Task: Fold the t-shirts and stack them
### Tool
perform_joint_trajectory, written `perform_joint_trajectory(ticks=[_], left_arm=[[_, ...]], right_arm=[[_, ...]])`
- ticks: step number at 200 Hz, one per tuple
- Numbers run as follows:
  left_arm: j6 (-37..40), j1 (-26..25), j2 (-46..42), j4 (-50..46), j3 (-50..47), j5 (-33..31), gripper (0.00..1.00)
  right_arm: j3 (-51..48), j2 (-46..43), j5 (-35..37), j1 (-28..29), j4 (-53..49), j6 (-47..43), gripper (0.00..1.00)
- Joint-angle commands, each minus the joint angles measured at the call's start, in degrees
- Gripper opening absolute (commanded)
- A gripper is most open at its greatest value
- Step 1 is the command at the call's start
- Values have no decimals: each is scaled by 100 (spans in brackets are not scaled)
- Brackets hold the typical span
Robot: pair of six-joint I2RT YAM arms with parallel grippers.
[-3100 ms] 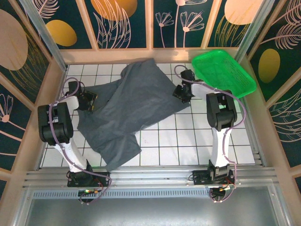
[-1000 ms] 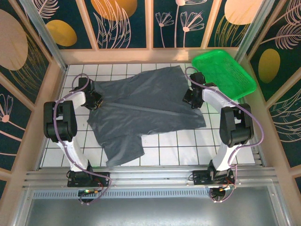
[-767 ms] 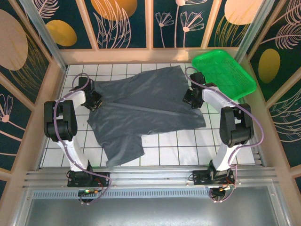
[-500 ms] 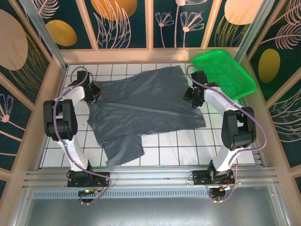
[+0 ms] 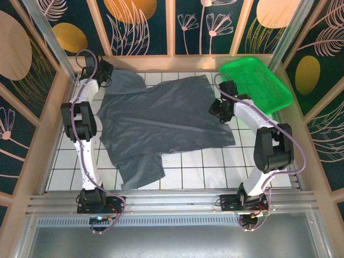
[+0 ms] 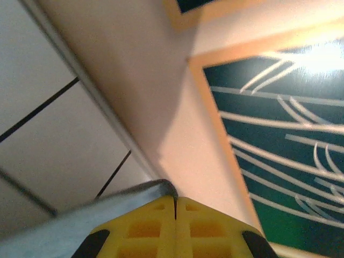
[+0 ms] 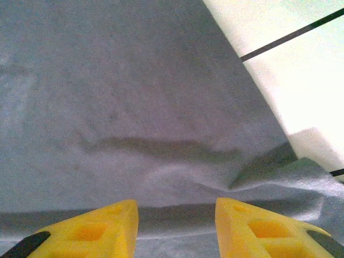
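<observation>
White floor tiles [image 5: 215, 161] inside leaf-patterned panels [image 5: 145, 27] carry the t-shirt [image 5: 161, 118], spread out between the two tools. At the far corner the left gripper [image 5: 103, 72] is clenched on a corner of the grey cloth, with the wall just ahead of its fingertips, a hold that looks meant to draw that side flat for folding. Over the opposite edge the right gripper [image 5: 217, 110] hangs with jaws apart, cloth directly beneath its fingers and the green basket [image 5: 255, 83] just beyond it, probably placed to pin or take that side.
</observation>
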Motion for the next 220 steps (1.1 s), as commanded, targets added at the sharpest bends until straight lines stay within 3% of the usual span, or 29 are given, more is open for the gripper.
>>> perform_joint_trajectory(ticks=[1,5,14,18,36,46,72,118,158,188,205,220], left_arm=[[-554,73,596,978,731,322,0],[-537,74,686,990,923,358,4],[-470,61,819,936,1253,380,38],[-427,56,838,892,1351,376,49],[-229,15,620,843,1237,352,83],[-63,-24,355,734,979,333,89],[514,-184,-784,86,-291,-107,84],[539,-564,-2909,-1848,-3254,-677,52],[686,-1202,-4562,-2575,-5782,-741,45],[852,-1747,-5227,-3139,-6871,-722,43],[705,-1769,-5471,-2900,-7343,-780,45],[649,-1771,-5359,-2732,-7207,-995,45]], right_arm=[[-159,-332,-164,39,-26,11,43],[-191,-352,-172,41,-30,5,43],[-254,-396,-197,44,-34,-5,43],[-274,-417,-211,42,-32,-11,43],[-429,-493,-320,43,1,-48,44],[-506,-534,-376,56,27,-50,44],[-737,-630,-441,33,100,-102,44],[-1128,-962,-544,-188,171,-223,44],[-1159,-1169,-601,-290,-85,-408,44],[-1253,-1170,-605,-247,-167,-488,45],[-1345,-1057,-597,-268,-58,-529,45],[-1343,-885,-627,-281,42,-544,45]])
